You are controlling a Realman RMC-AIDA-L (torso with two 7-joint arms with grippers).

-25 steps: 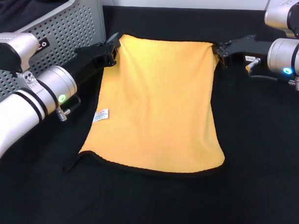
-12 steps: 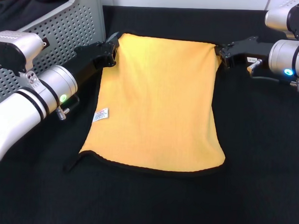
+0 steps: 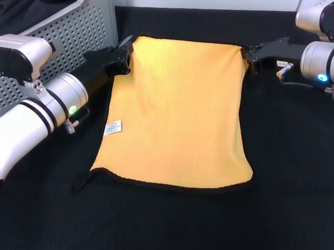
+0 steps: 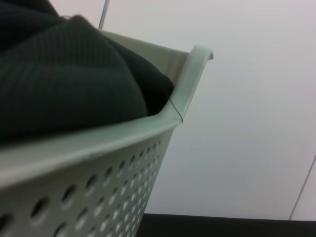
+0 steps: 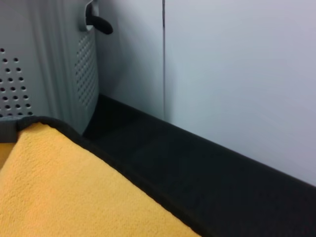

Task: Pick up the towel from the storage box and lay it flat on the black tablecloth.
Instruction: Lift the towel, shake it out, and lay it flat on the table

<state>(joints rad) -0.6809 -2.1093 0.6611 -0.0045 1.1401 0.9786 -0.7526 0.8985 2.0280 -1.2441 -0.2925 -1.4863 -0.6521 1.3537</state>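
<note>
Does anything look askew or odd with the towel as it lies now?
Mostly flat, yellow side up. The towel on the black tablecloth is skewed: its near edge bows and the near-left corner curls. The left hand and right hand are at its far corners.

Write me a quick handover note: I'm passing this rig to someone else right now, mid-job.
Left gripper: at the towel's far left corner; gripping it.
Right gripper: at the far right corner; gripping it.
Towel: out of the storage box, spread yellow side up on the black tablecloth, label showing. Near edge curls slightly.
Storage box: far left, dark cloth inside.
Done: towel picked and laid out.
Left: release both corners, pull arms clear, smooth the near edge if needed.
</note>
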